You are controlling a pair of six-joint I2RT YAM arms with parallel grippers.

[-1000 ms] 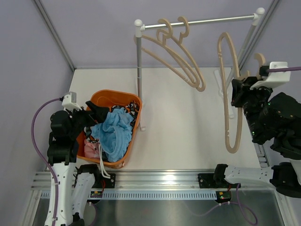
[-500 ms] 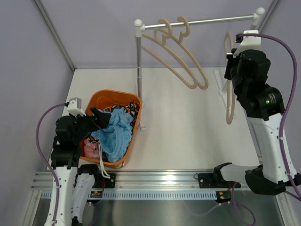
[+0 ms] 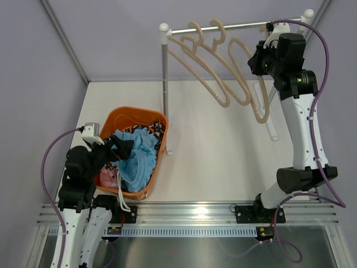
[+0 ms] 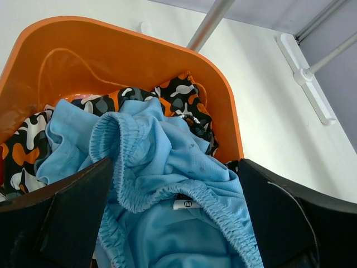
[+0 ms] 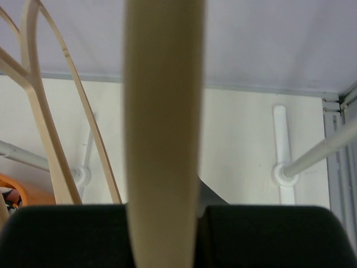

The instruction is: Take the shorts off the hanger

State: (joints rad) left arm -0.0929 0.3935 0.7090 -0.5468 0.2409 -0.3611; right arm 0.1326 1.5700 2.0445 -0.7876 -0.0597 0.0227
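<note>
R gripper: up high near the R end of the silver rail, jaws closed on a pale beige curved hanger. On the wrist cam the hanger's bar runs straight up btwn the dark fingers, which press on both sides w/ no gap. From above, that hanger slopes down from the gripper toward the table. Can't tell whether its hook sits on the rail. Just L of it, two more beige hangers hook over the rail & dangle side by side. A white upright post carries the rail's L end.

L gripper: low over the orange plastic basket, jaws spread wide, gripping nothing. The plain light blue shorts w/ elastic waistband are bunched below the two fingers, on top of the pile, fabric clear of both fingers. A small white "M" label shows.

The black shorts w/ orange & white blotches lie underneath, along the basket's far wall. The pink shorts sit at the basket's near-L corner, mostly covered. A white drawstring hangs over the near rim.

So all three pairs are in the basket, which stands on the white tabletop, near-L, just beside the post's foot & well apart from the R gripper.
</note>
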